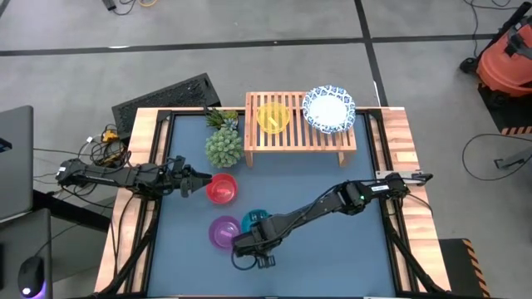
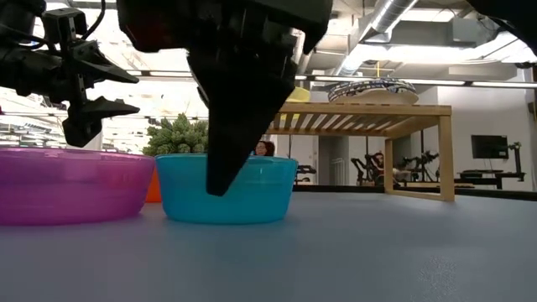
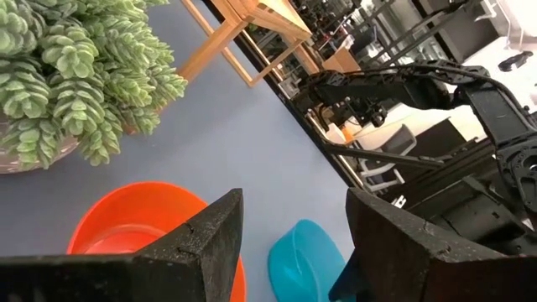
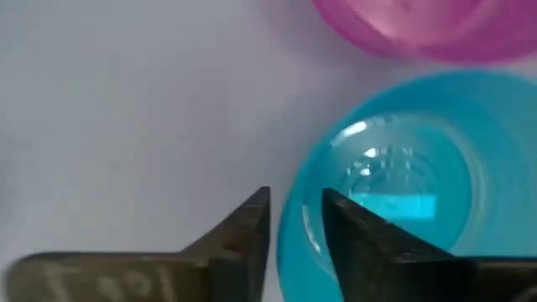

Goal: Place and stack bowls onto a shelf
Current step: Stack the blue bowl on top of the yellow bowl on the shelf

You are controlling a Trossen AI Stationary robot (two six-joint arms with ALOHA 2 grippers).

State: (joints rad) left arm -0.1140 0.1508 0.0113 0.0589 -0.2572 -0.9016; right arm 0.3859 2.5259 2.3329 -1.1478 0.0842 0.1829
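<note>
The teal bowl stands on the table beside the purple bowl. My right gripper is over the teal bowl's near rim and closing on it. The red bowl stands farther back. My left gripper hovers open just to its left, above the table, touching nothing. On the wooden shelf rest the yellow bowl and a stack of white bowls with blue rims. My right gripper is closing around the teal bowl's rim on its near side, one finger inside the bowl and one outside. The fingers come from above, pointing down. The bowl stands upright with its base on the table.
A green spiky plant stands at the shelf's left front leg, just behind the red bowl. The purple bowl is close to the teal one on its left. Open table lies at the right and near side.
</note>
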